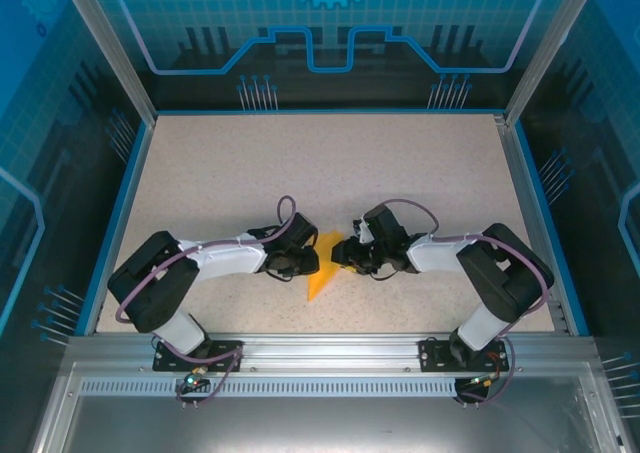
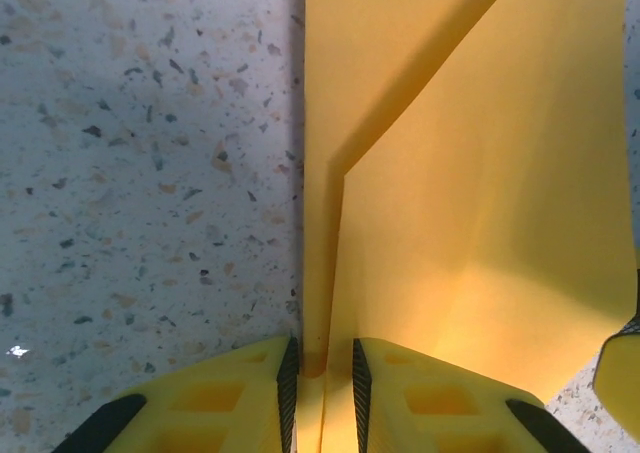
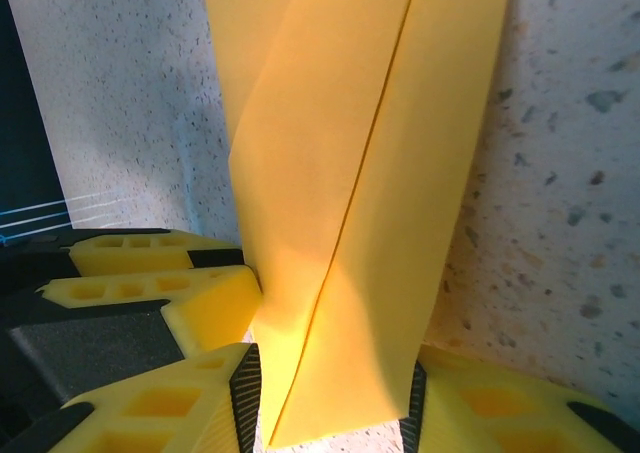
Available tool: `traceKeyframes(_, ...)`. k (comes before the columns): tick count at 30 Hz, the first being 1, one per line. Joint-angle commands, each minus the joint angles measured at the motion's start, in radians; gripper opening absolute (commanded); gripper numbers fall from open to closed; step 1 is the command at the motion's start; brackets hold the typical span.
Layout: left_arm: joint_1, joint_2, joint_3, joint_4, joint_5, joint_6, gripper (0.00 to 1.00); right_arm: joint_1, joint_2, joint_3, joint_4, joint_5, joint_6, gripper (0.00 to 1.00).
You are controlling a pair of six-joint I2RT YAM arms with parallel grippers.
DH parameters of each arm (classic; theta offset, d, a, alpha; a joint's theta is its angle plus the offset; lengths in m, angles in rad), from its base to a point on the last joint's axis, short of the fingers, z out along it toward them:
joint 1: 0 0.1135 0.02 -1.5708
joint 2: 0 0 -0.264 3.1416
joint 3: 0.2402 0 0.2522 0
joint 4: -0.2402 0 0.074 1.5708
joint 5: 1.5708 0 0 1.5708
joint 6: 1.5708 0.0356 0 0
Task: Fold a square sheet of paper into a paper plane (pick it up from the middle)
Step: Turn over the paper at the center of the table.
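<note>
Pinching paper (image 1: pixel 322 278) at 9 o'clock with left gripper (image 2: pixel 320 358), straddling it at 3 o'clock with right gripper (image 3: pixel 330 378), hold unclear.

From above, both wrists hide part of the folded sheet (image 1: pixel 320 273). In each wrist view it runs off the top edge; whether the right pincer (image 3: pixel 330 385) clamps it is unclear.
</note>
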Motion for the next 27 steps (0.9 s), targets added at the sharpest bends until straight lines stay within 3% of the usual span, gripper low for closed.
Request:
traceKeyframes(1,0.015,-0.03,-0.03,0.038,0.038,-0.019,0.25,0.017,0.027,0.032,0.042,-0.009,0.01,0.42)
traceKeyframes(14,0.026,-0.046,-0.048,0.044,0.041,-0.024,0.25,0.033,0.119,0.102,0.074,-0.017,0.001,0.39)
traceKeyframes(21,0.028,-0.055,-0.054,0.052,0.047,-0.027,0.25,0.048,0.158,0.141,0.028,-0.008,-0.041,0.33)
traceKeyframes(27,0.031,-0.078,-0.062,0.053,0.045,-0.033,0.25,0.054,0.16,0.162,-0.019,0.01,-0.076,0.2)
